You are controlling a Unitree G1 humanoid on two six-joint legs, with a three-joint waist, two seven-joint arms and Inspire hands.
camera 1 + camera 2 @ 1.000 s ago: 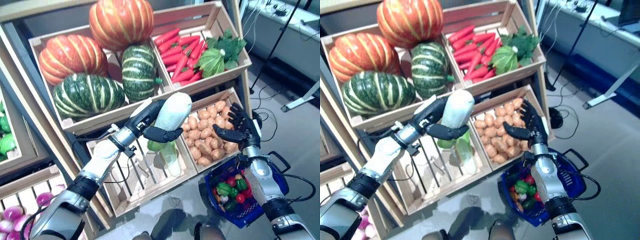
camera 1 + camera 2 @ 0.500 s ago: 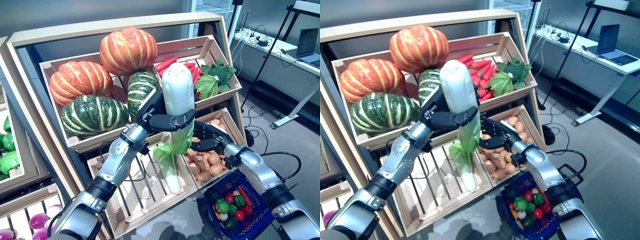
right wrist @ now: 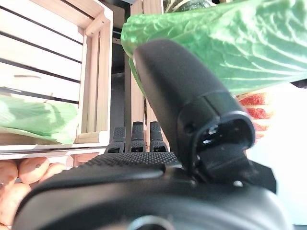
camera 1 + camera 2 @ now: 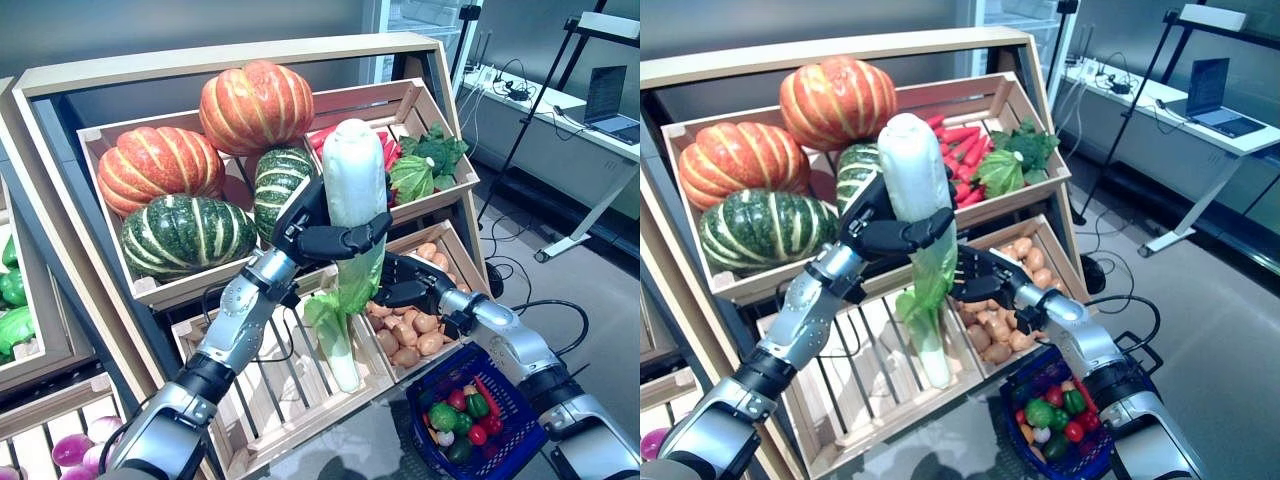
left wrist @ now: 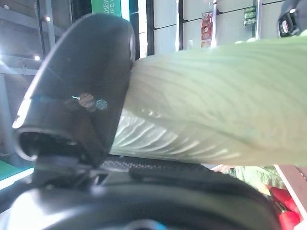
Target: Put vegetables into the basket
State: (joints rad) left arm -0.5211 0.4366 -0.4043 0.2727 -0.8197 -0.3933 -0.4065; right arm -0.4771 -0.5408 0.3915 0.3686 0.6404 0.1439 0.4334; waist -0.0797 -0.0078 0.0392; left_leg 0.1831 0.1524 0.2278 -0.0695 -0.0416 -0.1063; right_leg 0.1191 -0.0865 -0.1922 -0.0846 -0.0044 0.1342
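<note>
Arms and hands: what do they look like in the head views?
Both arms are silver-grey shells broken by black joint bands. The left hand and right hand are dark, with segmented fingers. A black cable loops loosely beside the left forearm; the wrists are chunky silver cuffs.

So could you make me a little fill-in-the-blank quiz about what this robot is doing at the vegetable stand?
1. The left hand is curled round a pale ____, held upright.
2. The right hand reaches under its green ____ end.
3. The basket on the floor by the right arm is ____ in colour.
4. The crate right of the hands holds ____.

Missing words: cabbage; leafy; blue; potatoes
</note>
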